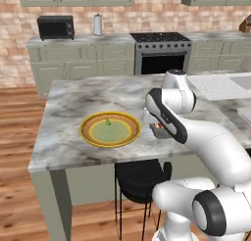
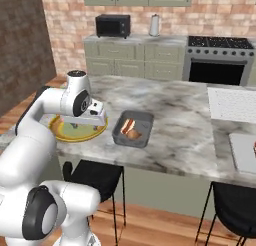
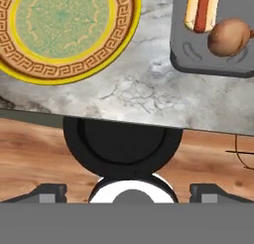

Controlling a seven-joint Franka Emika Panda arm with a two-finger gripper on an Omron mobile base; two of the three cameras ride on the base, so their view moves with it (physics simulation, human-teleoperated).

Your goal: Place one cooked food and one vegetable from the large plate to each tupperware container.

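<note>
One large plate point(image 1: 87, 132) bearing one small green item point(image 1: 108, 121); one dark grey container point(image 2: 141, 121) holding one hot dog point(image 2: 127, 125) and one brown round food point(image 2: 133, 134). One pale container point(image 2: 241, 152), two stools point(image 2: 95, 175), one microwave point(image 2: 113, 25).

Below me stands a grey marbled table point(image 1: 68, 137). On it near the front edge lies the large plate point(image 1: 111, 129), and just beside it, apart, the dark grey tupperware container point(image 2: 133, 129). A paler container point(image 2: 244, 151) lies well off on the table's far right.
</note>
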